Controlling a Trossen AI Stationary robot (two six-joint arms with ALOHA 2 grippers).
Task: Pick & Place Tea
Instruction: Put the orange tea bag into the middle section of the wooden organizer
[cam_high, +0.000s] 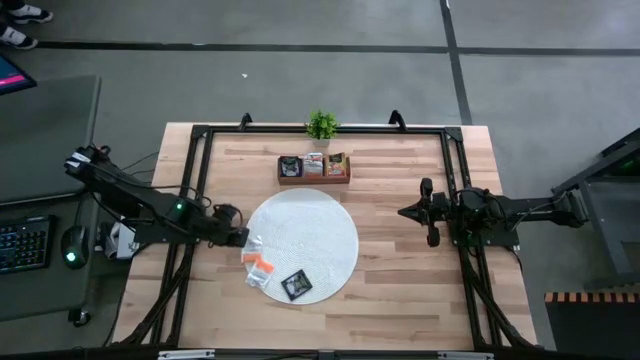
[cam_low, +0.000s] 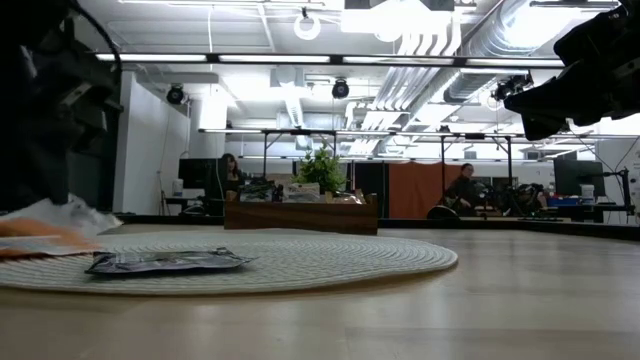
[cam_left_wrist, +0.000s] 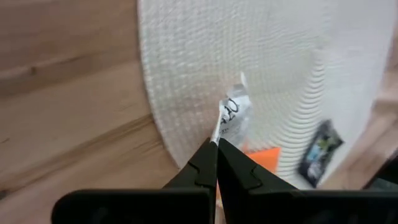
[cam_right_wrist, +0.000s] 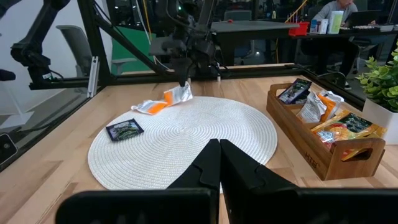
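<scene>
On the wooden table (cam_high: 400, 280) lies a woven mat (cam_high: 320, 225).

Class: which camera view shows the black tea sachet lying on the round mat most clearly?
The right wrist view: the black tea sachet lies flat and unobstructed on the round white mat. The high view shows it small, the low view edge-on, and the left wrist view blurred at the mat's edge.

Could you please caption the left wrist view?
Left tool shut on a white sachet at the mat's edge.
</scene>
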